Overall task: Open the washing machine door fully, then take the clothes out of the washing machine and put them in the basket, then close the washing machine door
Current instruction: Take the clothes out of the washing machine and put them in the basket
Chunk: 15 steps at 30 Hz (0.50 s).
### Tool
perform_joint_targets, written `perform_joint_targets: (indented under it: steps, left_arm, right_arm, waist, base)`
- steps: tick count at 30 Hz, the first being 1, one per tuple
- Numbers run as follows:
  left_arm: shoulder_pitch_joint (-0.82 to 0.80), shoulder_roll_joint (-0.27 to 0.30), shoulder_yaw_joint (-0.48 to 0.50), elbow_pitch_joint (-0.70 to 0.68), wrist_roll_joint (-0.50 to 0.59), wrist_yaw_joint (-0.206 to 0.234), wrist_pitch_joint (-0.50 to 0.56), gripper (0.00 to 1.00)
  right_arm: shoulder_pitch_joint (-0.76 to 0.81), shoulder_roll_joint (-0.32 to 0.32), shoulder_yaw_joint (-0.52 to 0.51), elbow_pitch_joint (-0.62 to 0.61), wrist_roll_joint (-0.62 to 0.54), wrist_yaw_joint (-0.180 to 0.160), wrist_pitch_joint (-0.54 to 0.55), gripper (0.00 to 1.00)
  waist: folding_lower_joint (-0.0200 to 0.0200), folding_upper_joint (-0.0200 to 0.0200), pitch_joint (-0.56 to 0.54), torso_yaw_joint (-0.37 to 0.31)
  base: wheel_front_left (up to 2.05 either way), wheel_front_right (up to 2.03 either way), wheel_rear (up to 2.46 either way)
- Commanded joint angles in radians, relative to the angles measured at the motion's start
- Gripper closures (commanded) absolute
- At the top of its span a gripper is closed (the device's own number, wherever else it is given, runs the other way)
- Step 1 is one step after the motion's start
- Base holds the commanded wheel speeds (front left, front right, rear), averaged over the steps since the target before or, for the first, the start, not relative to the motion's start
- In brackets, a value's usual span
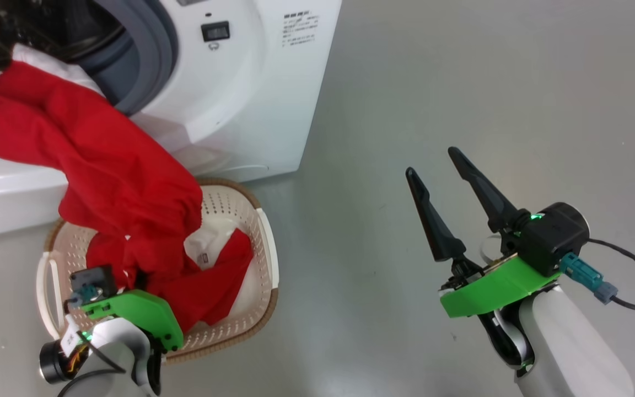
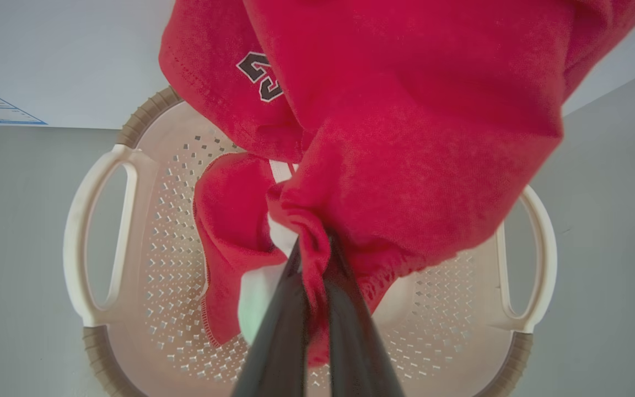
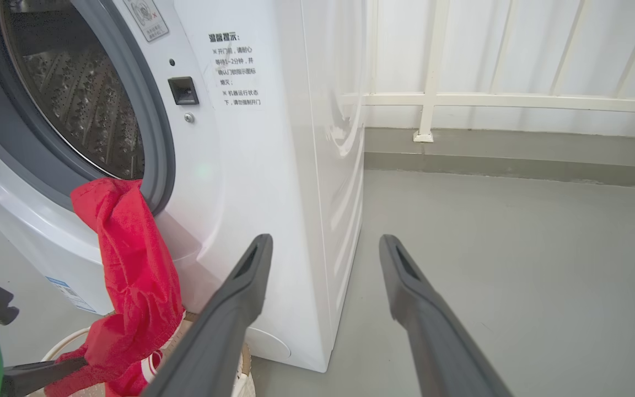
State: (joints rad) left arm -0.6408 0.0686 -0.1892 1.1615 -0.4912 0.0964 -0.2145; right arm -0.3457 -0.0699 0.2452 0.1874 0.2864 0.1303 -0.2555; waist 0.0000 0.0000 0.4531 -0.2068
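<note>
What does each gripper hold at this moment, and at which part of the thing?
The left gripper pinches a bunched fold of the red clothes, above the basket. The right gripper is open and holds nothing.

Grips a bunched fold of the clothes in the left gripper, dark fingers pressed together on the red cloth. Holds the fabric hanging over the basket, one red-and-white end down inside its perforated bowl. Faces the washing machine just beyond the brown rim.
</note>
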Motion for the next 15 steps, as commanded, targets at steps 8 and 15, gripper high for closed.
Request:
perform_joint_targets:
  steps: [8,15]
  left_arm:
    - [-0.05,0.003,0.001,0.093,0.011,0.007,-0.005,1.0]
    - [-0.047,0.002,-0.002,0.115,0.001,0.017,0.013,1.0]
  right_arm:
    - [-0.032,-0.006,0.025,-0.033,0.009,0.0,-0.006,0.0]
    - [-0.035,-0.006,0.028,-0.037,0.011,0.0,-0.006,0.0]
  waist:
    - [0.0,0.0,0.056,0.005]
    - [0.0,0.0,0.084,-0.003]
  base:
    - [0.0,0.0,0.0]
    - [0.0,0.0,0.0]
